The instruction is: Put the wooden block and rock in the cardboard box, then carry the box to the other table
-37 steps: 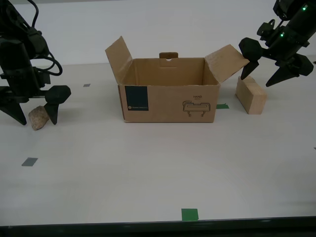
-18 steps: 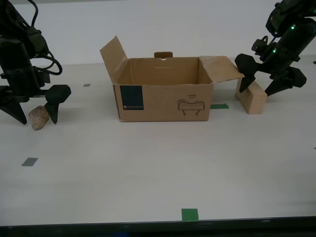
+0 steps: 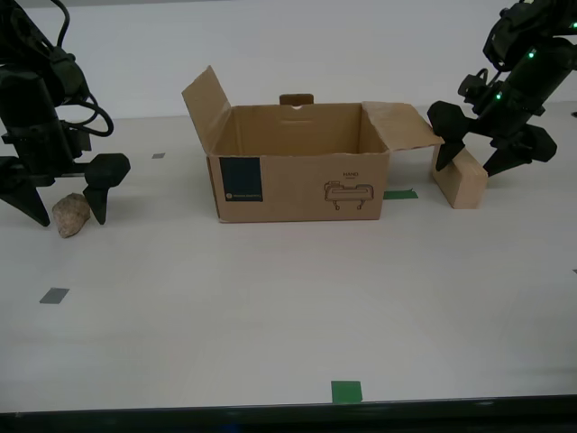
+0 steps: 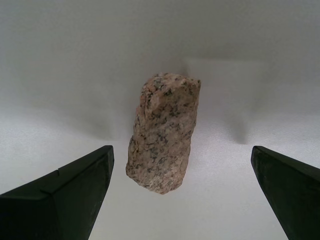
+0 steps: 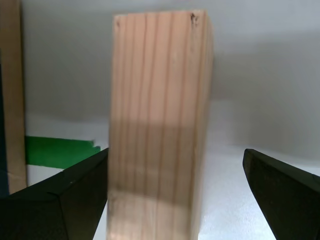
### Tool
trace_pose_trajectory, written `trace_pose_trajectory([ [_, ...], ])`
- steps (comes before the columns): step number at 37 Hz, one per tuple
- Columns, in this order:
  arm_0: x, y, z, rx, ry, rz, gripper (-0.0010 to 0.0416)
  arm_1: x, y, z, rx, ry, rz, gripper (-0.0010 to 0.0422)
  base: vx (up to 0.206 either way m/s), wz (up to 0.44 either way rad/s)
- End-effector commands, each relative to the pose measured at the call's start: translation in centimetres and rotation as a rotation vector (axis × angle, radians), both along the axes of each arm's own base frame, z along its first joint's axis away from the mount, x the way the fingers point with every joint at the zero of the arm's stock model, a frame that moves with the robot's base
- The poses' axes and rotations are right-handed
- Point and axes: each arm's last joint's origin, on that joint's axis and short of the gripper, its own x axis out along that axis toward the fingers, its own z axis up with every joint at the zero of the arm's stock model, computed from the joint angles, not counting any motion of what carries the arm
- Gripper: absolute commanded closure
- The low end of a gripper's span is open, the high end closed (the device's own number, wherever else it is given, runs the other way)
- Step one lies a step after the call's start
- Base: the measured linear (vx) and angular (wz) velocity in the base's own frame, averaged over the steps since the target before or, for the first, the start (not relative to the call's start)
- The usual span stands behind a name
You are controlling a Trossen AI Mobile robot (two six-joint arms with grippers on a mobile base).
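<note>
My first gripper (image 3: 492, 145) is hanging wide open astride the wooden block (image 3: 460, 177), one finger seeming to touch its side, at the exterior view's right. My second gripper (image 3: 59, 201) is straddling the rock (image 3: 70, 215) just as wide, at that view's left. Between them the cardboard box (image 3: 297, 175) is sitting open, showing a teal label and a drawing marked "HAND"; the smaller print is too small to read.

On the cardboard box (image 3: 302, 176) we read only "HAND" above its line drawing; the white text on its dark teal label (image 3: 241, 179) is too small for us.
</note>
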Motion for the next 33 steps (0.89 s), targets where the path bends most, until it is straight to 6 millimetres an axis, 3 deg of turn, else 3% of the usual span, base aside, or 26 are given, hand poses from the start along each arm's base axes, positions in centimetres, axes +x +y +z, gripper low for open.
trace_pose_trajectory([
  [1, -0.03, -0.04, -0.27, -0.01, -0.002, 0.002, 0.0056, 0.03, -0.01, -0.01, 0.001, -0.004, 0.002, 0.0037, 0.0, 0.0],
  [33, 0.13, -0.06, -0.34, -0.051, -0.023, 0.004, 0.0059, 0.63, -0.01, 0.04, 0.001, -0.067, 0.005, 0.0037, 0.0, 0.0],
])
